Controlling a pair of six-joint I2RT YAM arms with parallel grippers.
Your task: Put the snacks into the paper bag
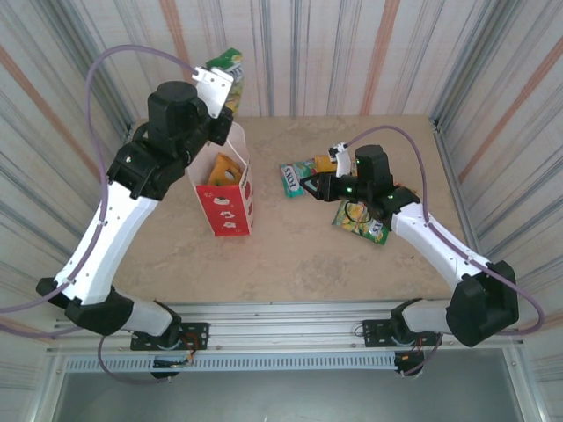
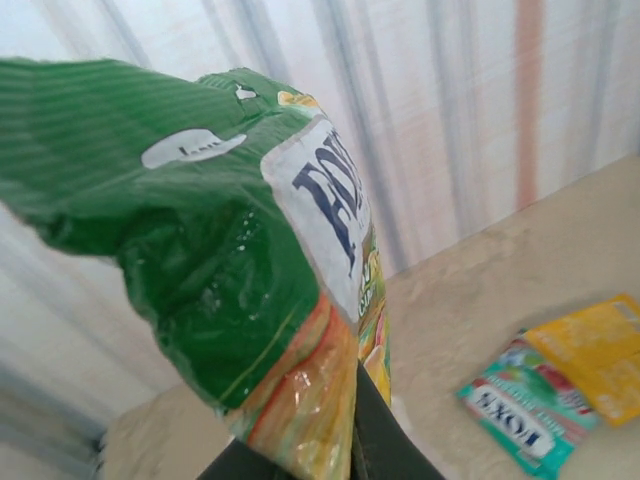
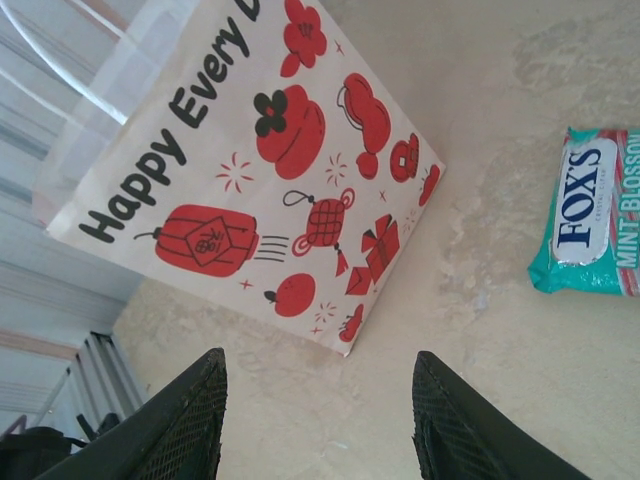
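Observation:
My left gripper (image 1: pixel 223 91) is raised over the back rim of the paper bag (image 1: pixel 225 195) and is shut on a green FOX'S packet (image 1: pixel 230 67). In the left wrist view that packet (image 2: pixel 220 250) hangs crumpled between the dark fingers (image 2: pixel 385 440). An orange packet (image 1: pixel 224 169) stands inside the bag. My right gripper (image 1: pixel 310 185) hovers well above the table right of the bag, open with nothing between its fingers (image 3: pixel 175 420); the bag (image 3: pixel 250 160) lies ahead of it. A teal FOX'S mint packet (image 3: pixel 590 215) lies just to its right.
On the table right of the bag lie the teal packet (image 1: pixel 293 178), an orange-yellow packet (image 1: pixel 325 163) behind it, and a green-yellow packet (image 1: pixel 361 221) under the right arm. The teal packet (image 2: pixel 520 415) and yellow packet (image 2: pixel 598 355) lie side by side. Striped walls enclose the table.

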